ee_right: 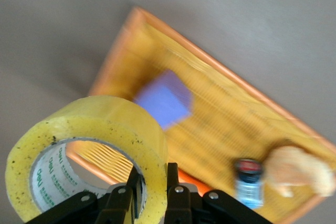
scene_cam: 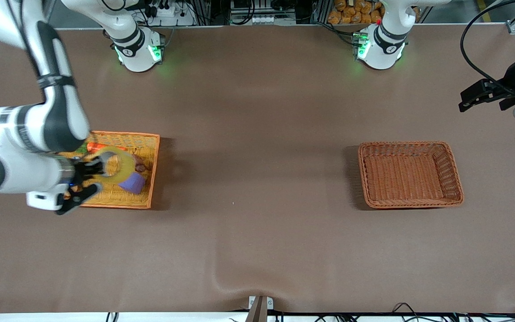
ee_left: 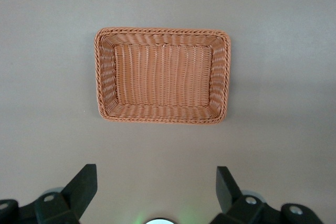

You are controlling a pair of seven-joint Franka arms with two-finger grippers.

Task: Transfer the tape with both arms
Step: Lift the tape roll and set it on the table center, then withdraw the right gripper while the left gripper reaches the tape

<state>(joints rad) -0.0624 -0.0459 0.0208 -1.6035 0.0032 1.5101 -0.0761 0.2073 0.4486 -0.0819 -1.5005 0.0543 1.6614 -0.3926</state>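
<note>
Tape (scene_cam: pixel 115 166) up in the air over the orange tray (scene_cam: pixel 143 201), pinched through its wall by the right tool (scene_cam: pixel 94 169). Purple cube (scene_cam: pixel 133 183) at the tape's 5 o'clock, in the tray. Left tool (ee_left: pixel 152 187) wide, empty, waiting above the counter (scene_cam: pixel 257 179); wicker basket (scene_cam: pixel 456 188) well apart.

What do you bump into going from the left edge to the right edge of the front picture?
Right gripper → tape → purple cube → empty wicker basket → left gripper.
</note>
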